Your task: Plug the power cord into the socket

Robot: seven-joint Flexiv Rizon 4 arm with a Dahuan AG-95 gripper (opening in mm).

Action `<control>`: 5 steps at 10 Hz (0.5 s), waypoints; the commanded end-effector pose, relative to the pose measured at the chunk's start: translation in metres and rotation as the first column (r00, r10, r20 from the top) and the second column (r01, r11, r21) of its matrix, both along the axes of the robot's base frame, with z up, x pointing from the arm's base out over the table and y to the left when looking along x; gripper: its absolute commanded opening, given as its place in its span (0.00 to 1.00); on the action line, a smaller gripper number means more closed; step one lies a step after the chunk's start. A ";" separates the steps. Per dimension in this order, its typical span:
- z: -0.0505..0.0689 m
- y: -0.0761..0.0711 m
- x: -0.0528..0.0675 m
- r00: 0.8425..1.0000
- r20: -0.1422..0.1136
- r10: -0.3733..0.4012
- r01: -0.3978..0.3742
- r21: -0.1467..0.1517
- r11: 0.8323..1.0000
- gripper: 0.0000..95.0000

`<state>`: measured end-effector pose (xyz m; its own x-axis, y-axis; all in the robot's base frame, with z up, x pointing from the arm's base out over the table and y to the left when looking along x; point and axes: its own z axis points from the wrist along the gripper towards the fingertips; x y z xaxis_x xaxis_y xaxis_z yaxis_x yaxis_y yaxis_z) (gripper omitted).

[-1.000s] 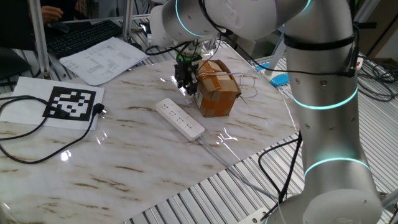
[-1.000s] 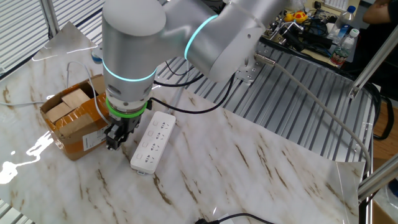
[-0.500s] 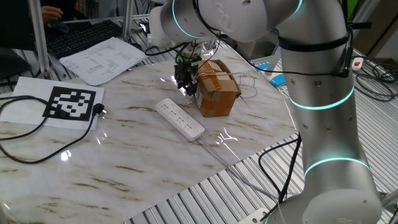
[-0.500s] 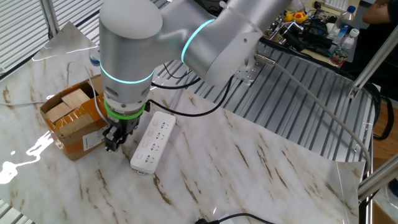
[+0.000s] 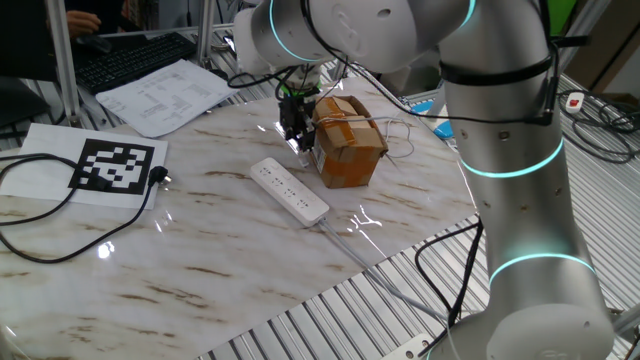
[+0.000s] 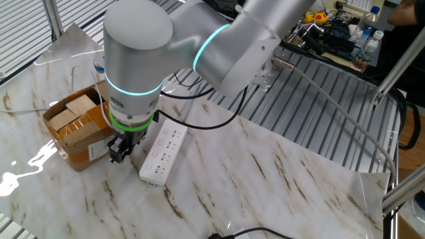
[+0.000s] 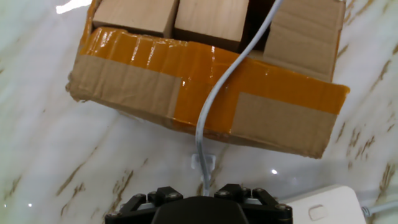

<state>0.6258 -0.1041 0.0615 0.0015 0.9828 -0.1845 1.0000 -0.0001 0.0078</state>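
No readable text; a fiducial marker sheet [image 5: 112,166] shows only a pattern

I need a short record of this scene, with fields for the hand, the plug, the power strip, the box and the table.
hand: points down between box and strip, closed on the plug
plug: white plug with white cord running up over the box
power strip: white, flat on the table, no plug in it
box: cardboard box with orange tape, beside the strip
table: marble pattern
other: printed marker sheet, black cable
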 end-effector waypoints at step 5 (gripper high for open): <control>-0.001 -0.002 0.003 1.000 -0.025 -0.004 0.004 0.017 1.000 0.60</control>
<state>0.6313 -0.1073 0.0579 0.0008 0.9854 -0.1700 0.9998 -0.0042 -0.0195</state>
